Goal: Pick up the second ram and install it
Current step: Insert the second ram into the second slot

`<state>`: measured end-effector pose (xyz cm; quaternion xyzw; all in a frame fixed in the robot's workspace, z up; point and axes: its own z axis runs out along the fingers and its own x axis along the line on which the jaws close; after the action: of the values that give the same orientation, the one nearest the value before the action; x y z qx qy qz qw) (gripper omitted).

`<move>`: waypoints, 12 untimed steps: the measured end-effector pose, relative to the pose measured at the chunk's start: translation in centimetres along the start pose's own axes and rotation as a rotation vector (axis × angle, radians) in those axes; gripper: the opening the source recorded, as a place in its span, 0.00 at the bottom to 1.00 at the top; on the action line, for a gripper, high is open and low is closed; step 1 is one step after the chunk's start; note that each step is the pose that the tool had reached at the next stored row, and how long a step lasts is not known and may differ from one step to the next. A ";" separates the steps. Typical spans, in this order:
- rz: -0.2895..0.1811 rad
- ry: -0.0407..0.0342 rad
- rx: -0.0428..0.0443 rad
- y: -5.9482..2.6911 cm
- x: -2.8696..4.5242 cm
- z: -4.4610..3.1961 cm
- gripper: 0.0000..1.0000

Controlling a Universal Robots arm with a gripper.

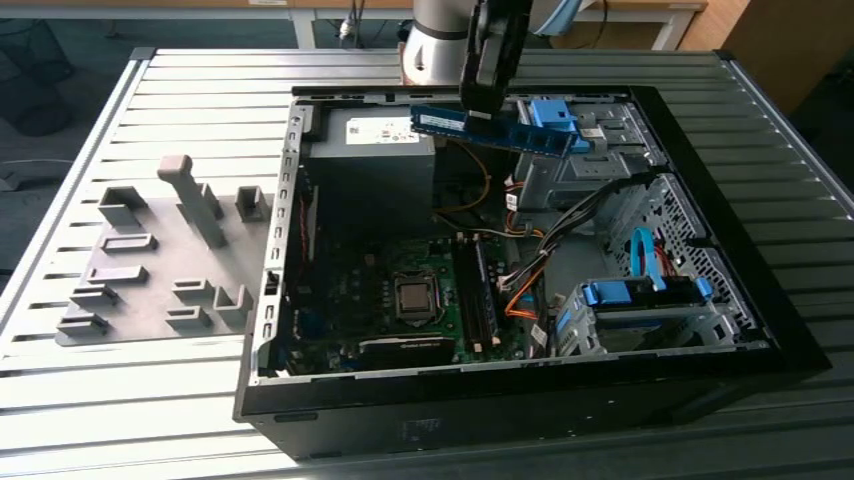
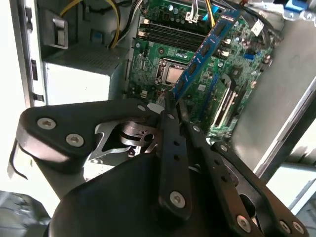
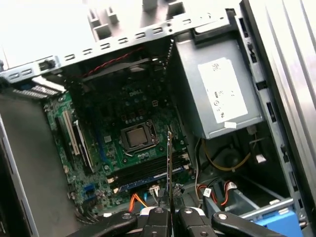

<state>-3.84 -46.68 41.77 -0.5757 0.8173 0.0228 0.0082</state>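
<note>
My jaws pinch the second ram (image 1: 534, 136) near its middle, top middle of the exterior view; it seems light, stiff, breakable.

Open computer case (image 1: 275, 262) on slatted table (image 1: 127, 410); grey fixture plate (image 1: 150, 272) beside.

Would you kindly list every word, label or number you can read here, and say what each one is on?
Nothing can be quoted: all the print is too small or blurred.
White label on the power supply: unreadable.
Sticker on the second ram, which the pincer holds above the open case: unreadable.
White markings on the motherboard: unreadable.
</note>
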 end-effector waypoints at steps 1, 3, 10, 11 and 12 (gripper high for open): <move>0.018 -0.0004 0.0008 0.00 0.00 0.01 0.14; 0.053 -0.0015 0.0022 0.00 0.00 0.04 0.14; 0.129 -0.0035 0.0051 0.00 0.00 0.11 0.14; 0.129 -0.0036 0.0051 0.00 0.00 0.11 0.14; 0.129 -0.0035 0.0051 0.00 0.00 0.11 0.14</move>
<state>-3.84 -46.68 41.66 -0.5217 0.8528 0.0222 0.0096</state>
